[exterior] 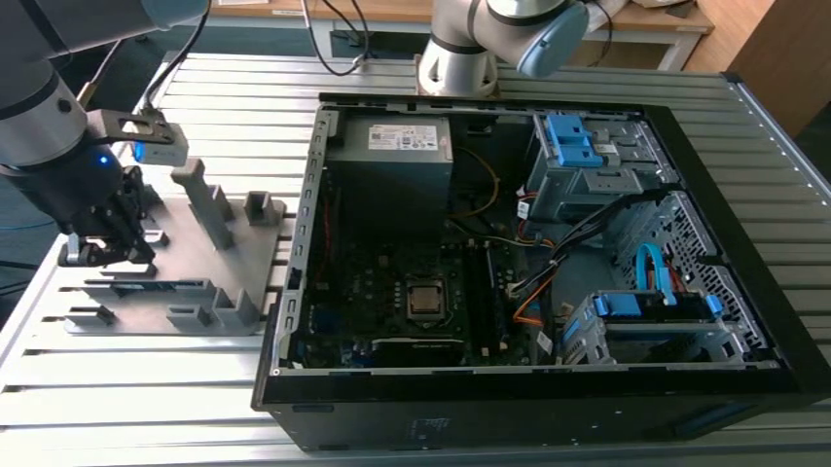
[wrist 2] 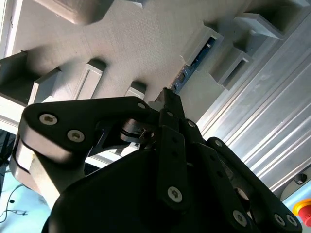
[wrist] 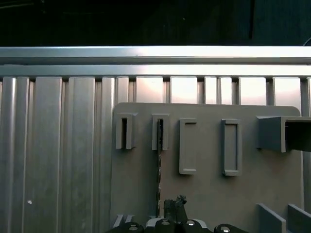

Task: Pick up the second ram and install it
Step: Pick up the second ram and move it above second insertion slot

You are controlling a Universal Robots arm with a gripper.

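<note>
In the exterior view, the hand hangs low over the grey holder plate, at the plate's side that is far from the open computer case. The second ram stands on its thin edge in slotted blocks on this plate. Its long axis runs along the plate's edge, pointing from the hand toward the case. The hand is over the middle of the stick, very near to it or touching it. The arm that carries this hand is the nearer one. Another arm's base stands beyond the case, well apart from the plate.

In the second wrist view, the second ram is a narrow blue-green strip held in a block of the holder plate. The strip leads in a straight line to the tip of the hand, so the hand sits in line with the stick's long axis, at about its middle. The hand is together, not clamped on the stick.

In the first wrist view, the second ram shows edge-on as a thin dark line. It goes from a slotted block across the holder plate to the hand. The plate lies on the ribbed metal table.
</note>
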